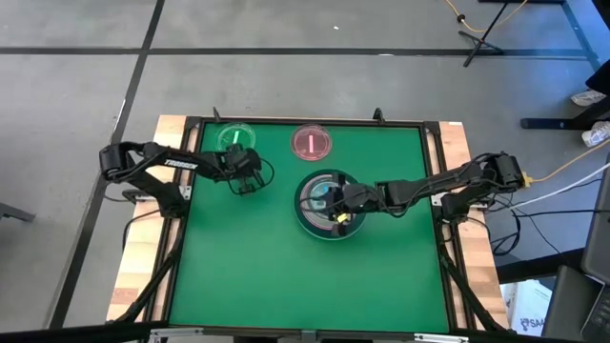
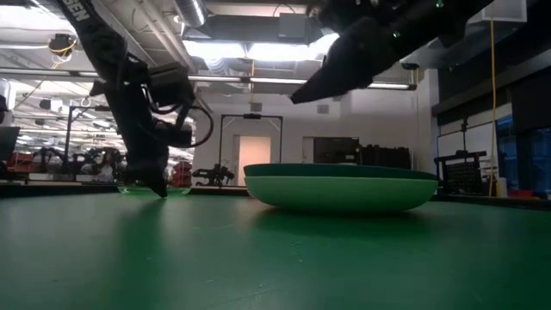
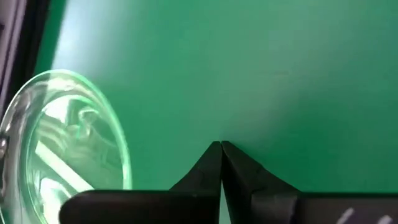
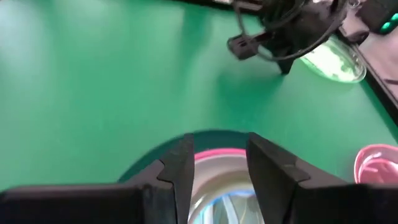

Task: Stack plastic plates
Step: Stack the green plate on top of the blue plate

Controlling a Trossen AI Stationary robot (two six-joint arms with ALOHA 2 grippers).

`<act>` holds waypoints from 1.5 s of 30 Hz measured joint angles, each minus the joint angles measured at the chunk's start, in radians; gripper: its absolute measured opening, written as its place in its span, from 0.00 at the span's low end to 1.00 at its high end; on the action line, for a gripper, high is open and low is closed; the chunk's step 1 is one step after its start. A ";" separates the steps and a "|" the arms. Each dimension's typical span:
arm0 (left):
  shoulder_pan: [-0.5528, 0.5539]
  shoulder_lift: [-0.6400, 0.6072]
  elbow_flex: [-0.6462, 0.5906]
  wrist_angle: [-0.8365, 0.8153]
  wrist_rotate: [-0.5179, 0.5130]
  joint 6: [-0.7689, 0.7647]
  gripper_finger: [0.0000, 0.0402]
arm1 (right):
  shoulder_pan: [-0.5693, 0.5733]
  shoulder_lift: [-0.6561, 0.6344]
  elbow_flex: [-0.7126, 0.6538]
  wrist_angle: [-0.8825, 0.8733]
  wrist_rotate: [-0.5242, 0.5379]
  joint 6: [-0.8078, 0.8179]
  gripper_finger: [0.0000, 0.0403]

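A stack of plates [image 1: 313, 221] sits mid-table: a dark green outer rim [image 4: 142, 165], a pink rim [image 4: 219, 153] inside it, and a blue translucent plate [image 4: 224, 208] on top. In the low view the stack [image 2: 340, 189] shows a light green underside. My right gripper [image 1: 335, 206] [image 4: 217, 158] hovers open over it, clear above it in the low view [image 2: 301, 93]. A small translucent green plate [image 1: 235, 139] [image 3: 62, 140] and a small pink one [image 1: 312, 143] [image 4: 376, 165] lie flat near the far edge. My left gripper [image 1: 250, 184] [image 3: 221, 145] is shut, tips down at the mat [image 2: 161, 191] beside the green plate.
The green mat [image 1: 248, 276] is bordered by a dark raised frame [image 1: 305, 121]. The near half of the mat lies open. Cables run along the right arm [image 1: 448, 186] and off the right edge.
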 joint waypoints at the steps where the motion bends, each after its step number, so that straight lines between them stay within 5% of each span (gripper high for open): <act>1: -0.012 -0.003 0.010 -0.023 0.001 0.002 0.00 | 0.000 0.000 0.000 0.012 0.000 0.000 0.34; 12: -0.074 -0.096 0.115 -0.223 -0.073 -0.217 0.00 | 0.000 0.000 0.000 0.025 0.025 0.052 0.34; 18: 0.002 -0.096 0.116 -0.219 -0.083 -0.242 0.11 | 0.000 0.000 0.000 0.022 0.037 0.042 0.34; 26: 0.158 -0.077 0.116 -0.187 0.025 -0.193 0.27 | -0.023 0.000 0.000 0.081 0.105 -0.025 0.34; 41: 0.276 -0.029 0.117 -0.116 0.163 -0.031 0.28 | -0.049 0.000 0.000 0.073 0.089 -0.014 0.34; 45: 0.275 -0.029 0.117 -0.114 0.131 -0.030 0.28 | -0.047 0.000 0.000 0.075 0.090 -0.053 0.34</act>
